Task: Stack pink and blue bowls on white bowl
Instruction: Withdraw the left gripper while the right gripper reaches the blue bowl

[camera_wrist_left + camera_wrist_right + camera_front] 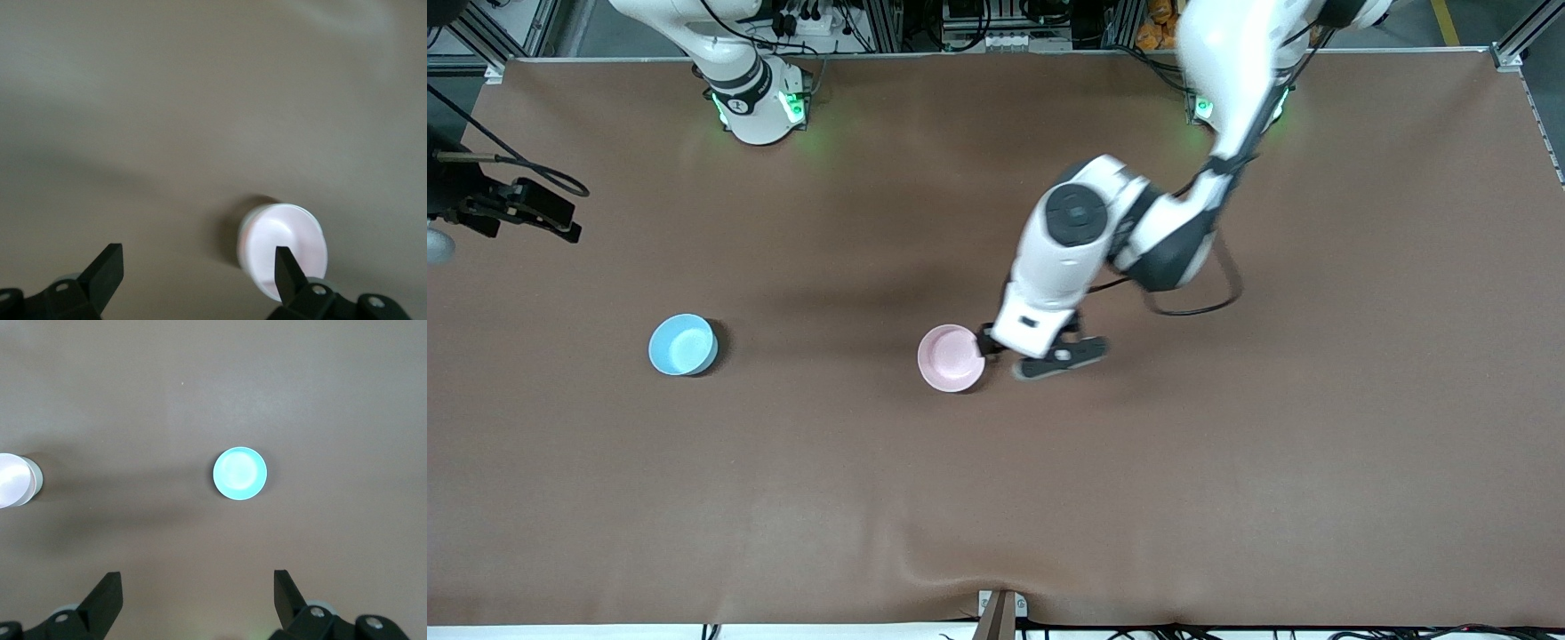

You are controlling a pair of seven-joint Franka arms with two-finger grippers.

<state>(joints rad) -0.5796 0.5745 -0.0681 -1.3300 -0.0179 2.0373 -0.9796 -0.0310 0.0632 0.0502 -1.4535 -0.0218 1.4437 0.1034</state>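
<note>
The pale pink bowl (951, 357) stands upright mid-table; it also shows in the left wrist view (283, 240), where a pale rim runs round it. The white bowl does not show on its own. The sky-blue bowl (683, 344) stands apart toward the right arm's end and shows in the right wrist view (240, 473). My left gripper (1005, 351) is open and empty well above the table beside the pink bowl, on the side toward the left arm's end (197, 260), with one finger (287, 270) over the bowl's edge. My right gripper (197, 583) is open and empty, high over the table, at the edge of the front view.
My black right gripper hangs over the table at the right arm's end. A small bracket (1000, 613) sits at the table edge nearest the front camera. The brown cloth (1227, 462) covers the table.
</note>
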